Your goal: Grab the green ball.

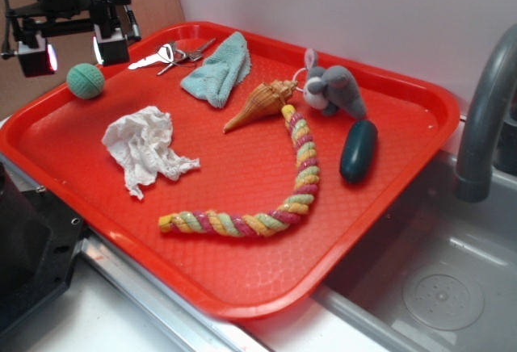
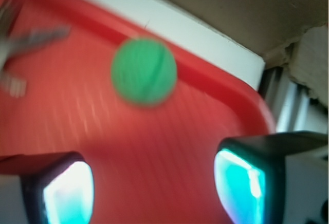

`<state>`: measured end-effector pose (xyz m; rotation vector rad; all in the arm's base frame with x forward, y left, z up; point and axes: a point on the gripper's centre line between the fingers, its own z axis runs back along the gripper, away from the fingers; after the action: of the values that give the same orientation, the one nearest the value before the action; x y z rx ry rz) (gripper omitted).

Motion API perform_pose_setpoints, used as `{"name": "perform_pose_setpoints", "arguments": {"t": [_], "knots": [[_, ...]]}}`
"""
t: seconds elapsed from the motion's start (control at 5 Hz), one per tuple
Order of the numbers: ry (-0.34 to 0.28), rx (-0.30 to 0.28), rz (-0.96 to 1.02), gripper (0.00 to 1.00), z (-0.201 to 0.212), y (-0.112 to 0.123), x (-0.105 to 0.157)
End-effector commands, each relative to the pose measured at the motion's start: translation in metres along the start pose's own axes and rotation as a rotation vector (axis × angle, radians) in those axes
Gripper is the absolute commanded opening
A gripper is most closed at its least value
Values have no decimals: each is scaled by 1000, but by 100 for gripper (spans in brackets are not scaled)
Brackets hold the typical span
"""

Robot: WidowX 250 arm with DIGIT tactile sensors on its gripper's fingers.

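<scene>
Claw wide apart, holding nothing, up in the air. Green ball just below, a little past the tips, on the red tray near its rim. Wrist view: blurry, only ball, two claw pads, tray corner, bit of keys. Outside view, farther from claw: one bunch of keys, one blue cloth, one crumpled tissue, one shell, one plush mouse, one rope toy, one dark green oval. Gray tap farthest away. No words to read anywhere.
</scene>
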<state>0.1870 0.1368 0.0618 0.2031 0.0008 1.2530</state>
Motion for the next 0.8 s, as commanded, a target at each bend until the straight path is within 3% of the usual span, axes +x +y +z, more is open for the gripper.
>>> {"name": "perform_pose_setpoints", "arguments": {"t": [0.0, 0.2, 0.4, 0.6], "knots": [[-135, -71, 145, 100, -3, 3, 16], [-191, -44, 101, 100, -7, 5, 23], [-164, 1, 115, 100, -3, 13, 25], [-158, 10, 111, 100, -13, 10, 28]]}}
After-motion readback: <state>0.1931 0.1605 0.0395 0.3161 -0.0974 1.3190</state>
